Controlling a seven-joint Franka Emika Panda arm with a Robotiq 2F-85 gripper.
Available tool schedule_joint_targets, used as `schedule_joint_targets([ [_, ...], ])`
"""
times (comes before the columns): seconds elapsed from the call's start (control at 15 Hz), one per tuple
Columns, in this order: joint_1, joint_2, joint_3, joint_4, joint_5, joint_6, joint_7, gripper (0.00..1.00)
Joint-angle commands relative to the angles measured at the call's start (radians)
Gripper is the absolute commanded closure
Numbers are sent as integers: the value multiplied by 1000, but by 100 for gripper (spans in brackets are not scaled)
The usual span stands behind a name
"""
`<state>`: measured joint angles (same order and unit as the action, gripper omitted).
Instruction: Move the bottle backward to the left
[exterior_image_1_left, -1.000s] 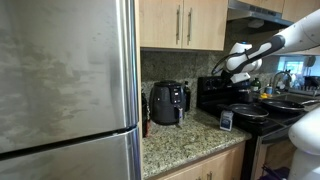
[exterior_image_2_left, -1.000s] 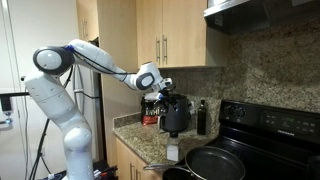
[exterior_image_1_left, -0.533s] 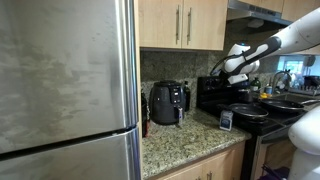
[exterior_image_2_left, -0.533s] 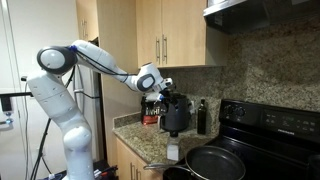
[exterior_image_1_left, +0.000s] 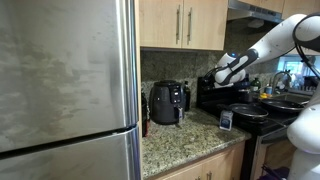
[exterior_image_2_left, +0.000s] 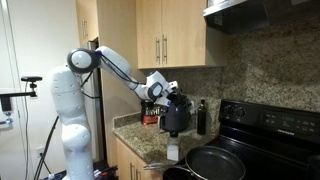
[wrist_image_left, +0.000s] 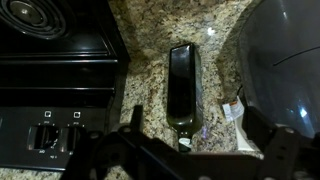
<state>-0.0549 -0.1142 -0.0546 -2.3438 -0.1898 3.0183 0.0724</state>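
The bottle (wrist_image_left: 182, 88) is slim and dark; in the wrist view I look down on it standing on the granite counter, cap toward the bottom of the picture. In an exterior view it (exterior_image_2_left: 201, 117) stands upright between the black air fryer (exterior_image_2_left: 175, 115) and the stove. My gripper (wrist_image_left: 195, 150) is open, its two fingers spread to either side above the bottle, holding nothing. In the exterior views the gripper (exterior_image_2_left: 172, 92) (exterior_image_1_left: 222, 72) hovers beside the air fryer, on the stove side, close to the bottle. In one exterior view the bottle is visible beside the air fryer.
The air fryer (wrist_image_left: 285, 60) (exterior_image_1_left: 168, 102) stands close beside the bottle. The black stove (wrist_image_left: 50, 50) with a pan (exterior_image_2_left: 212, 162) borders the other side. A small container stands upright near the counter's front edge. Cabinets hang above; a fridge (exterior_image_1_left: 65, 90) fills one side.
The arm has reached further and the gripper has moved closer toward the bottle and air fryer. The bottle has not moved.
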Motion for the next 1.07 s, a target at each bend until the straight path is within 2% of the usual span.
schedule_joint_targets([
  [0.0, 3, -9, 0, -4, 0, -1, 0, 0],
  [0.07, -12, 21, 8, 22, -24, 20, 33, 0],
  [0.27, -20, 192, 12, 192, -22, 30, 149, 0],
  [0.4, 8, 289, 10, 308, 30, 23, 190, 0],
  [0.6, 53, 414, -29, 493, -23, 4, 317, 0],
  [0.67, 25, 322, -3, 359, -1, 17, 257, 0],
  [0.87, 45, 404, -14, 468, -5, 16, 299, 0],
  [1.0, 98, 465, -84, 528, -82, -3, 346, 0],
])
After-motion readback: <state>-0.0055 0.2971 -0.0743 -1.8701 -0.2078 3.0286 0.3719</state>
